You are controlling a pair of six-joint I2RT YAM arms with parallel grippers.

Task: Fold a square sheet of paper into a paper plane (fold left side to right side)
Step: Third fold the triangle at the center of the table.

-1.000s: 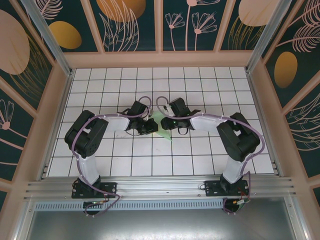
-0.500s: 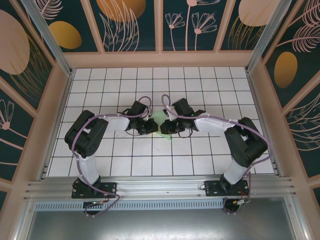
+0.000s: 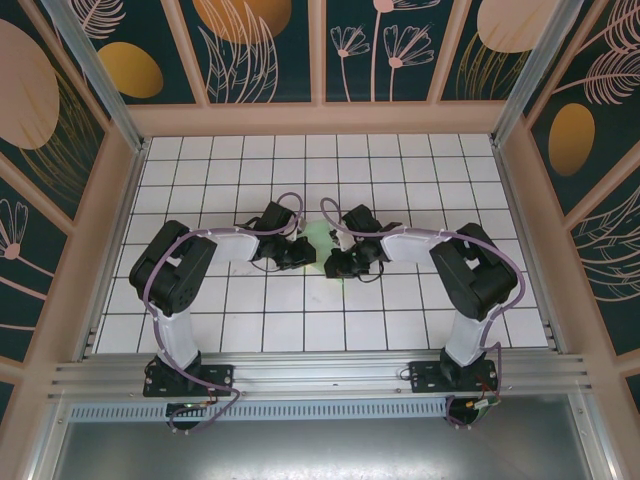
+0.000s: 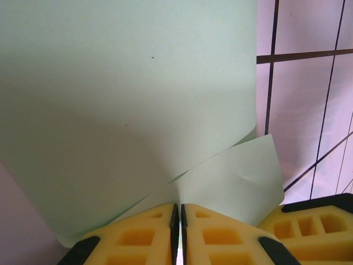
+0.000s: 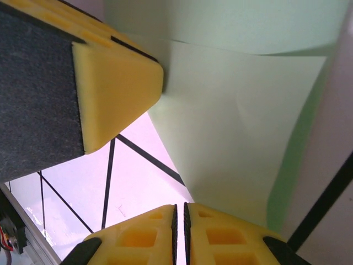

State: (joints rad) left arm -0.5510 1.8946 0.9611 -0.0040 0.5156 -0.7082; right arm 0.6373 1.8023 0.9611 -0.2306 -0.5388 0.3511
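Near centre of table (image 3: 200, 180): square sheet of paper (image 4: 138, 83), curled over.
Left gripper (image 4: 176, 206): fingers pinching sheet edge.
Right gripper (image 5: 180, 206): fingers pressed together.
My step: I'd match edges before creasing.

On my feed the square sheet of paper (image 4: 127, 99) reads as thin, matt paper, smooth apart from a tiny speck or two, and it curls softly. The left gripper (image 4: 177, 221) has yellow fingers that look like moulded plastic — matt, faintly grainy, with recessed pockets. The right gripper (image 5: 179, 223) looks to be the same stuff. The finger at its upper left carries a dark grey facing (image 5: 38, 88), rough like felt. The tabletop (image 3: 400, 170) is smooth and white with a slight sheen. The arms (image 3: 175, 270) wear semi-gloss black and white shells — plastic, I'd say. The near rail (image 3: 320, 375) is ribbed, satin-finished metal.
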